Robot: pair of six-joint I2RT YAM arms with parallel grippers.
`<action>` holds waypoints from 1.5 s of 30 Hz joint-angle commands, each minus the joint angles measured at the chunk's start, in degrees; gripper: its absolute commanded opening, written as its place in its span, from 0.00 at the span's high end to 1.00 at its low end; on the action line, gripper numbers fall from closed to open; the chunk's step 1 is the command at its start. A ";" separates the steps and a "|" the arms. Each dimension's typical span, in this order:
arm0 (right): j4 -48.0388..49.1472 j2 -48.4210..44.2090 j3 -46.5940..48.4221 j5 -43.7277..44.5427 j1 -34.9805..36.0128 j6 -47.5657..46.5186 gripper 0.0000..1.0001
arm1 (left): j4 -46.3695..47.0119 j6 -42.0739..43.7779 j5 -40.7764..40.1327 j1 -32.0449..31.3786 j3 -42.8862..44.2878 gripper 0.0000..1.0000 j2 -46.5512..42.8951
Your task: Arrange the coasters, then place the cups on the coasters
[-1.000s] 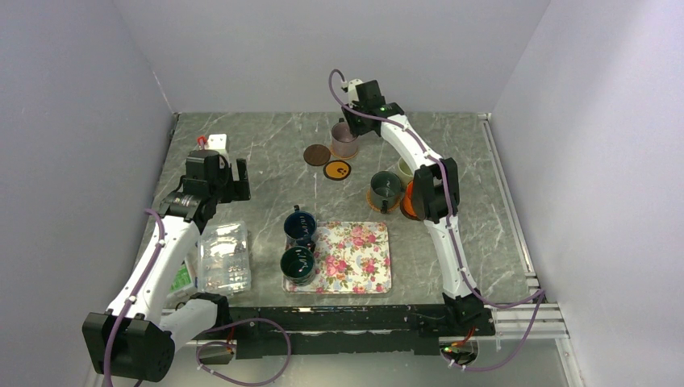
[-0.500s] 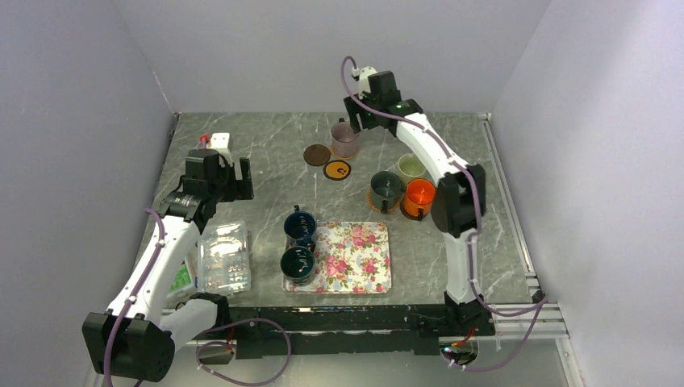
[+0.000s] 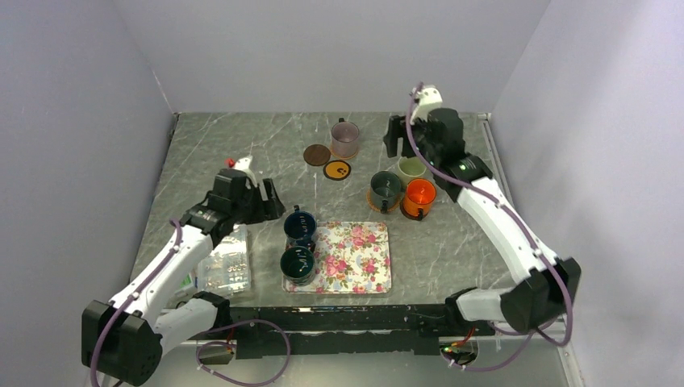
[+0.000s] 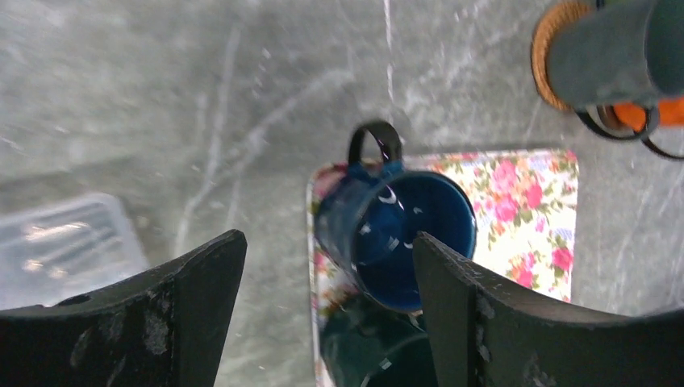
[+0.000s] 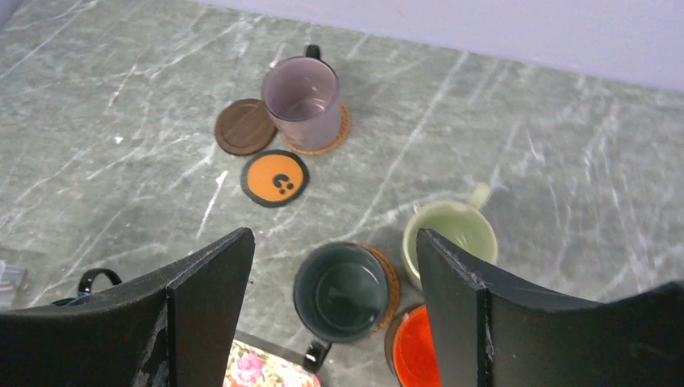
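A mauve cup (image 5: 302, 101) stands on a tan woven coaster (image 5: 342, 134) at the back. Beside it lie a dark brown coaster (image 5: 244, 126) and a black coaster with an orange face (image 5: 275, 178), both bare. A dark green cup (image 5: 343, 290) sits on another woven coaster, next to a pale green cup (image 5: 450, 234) and an orange cup (image 5: 415, 351). My right gripper (image 5: 332, 242) hangs open and empty high above these. A navy cup (image 4: 395, 234) and a second dark green cup (image 3: 298, 264) stand on the tray's left side. My left gripper (image 4: 327, 266) is open, its jaws still above and left of the navy cup.
The floral tray (image 3: 359, 262) lies at the front centre. A clear plastic box (image 3: 224, 260) sits left of it, under my left arm. Walls close in the table on the left, back and right.
The right gripper opened, left the mauve cup on its coaster and swung right and upward. The left arm moved right and forward, towards the navy cup.
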 commanded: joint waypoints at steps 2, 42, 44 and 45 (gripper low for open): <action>6.77 -10.90 -11.96 3.73 -3.16 3.90 0.21 | 2.23 -8.92 -1.78 -7.07 -0.32 0.19 2.15; 4.41 -27.93 -22.86 8.95 -6.13 2.85 0.19 | -12.06 -14.74 -23.54 -18.54 18.65 0.97 12.84; 4.67 -28.24 -23.11 8.71 -6.13 2.75 0.18 | -12.13 -13.01 -24.96 -18.48 22.32 0.97 14.96; 4.92 -28.36 -23.27 8.52 -6.18 2.74 0.18 | -11.88 -12.03 -25.51 -18.35 23.91 0.97 16.09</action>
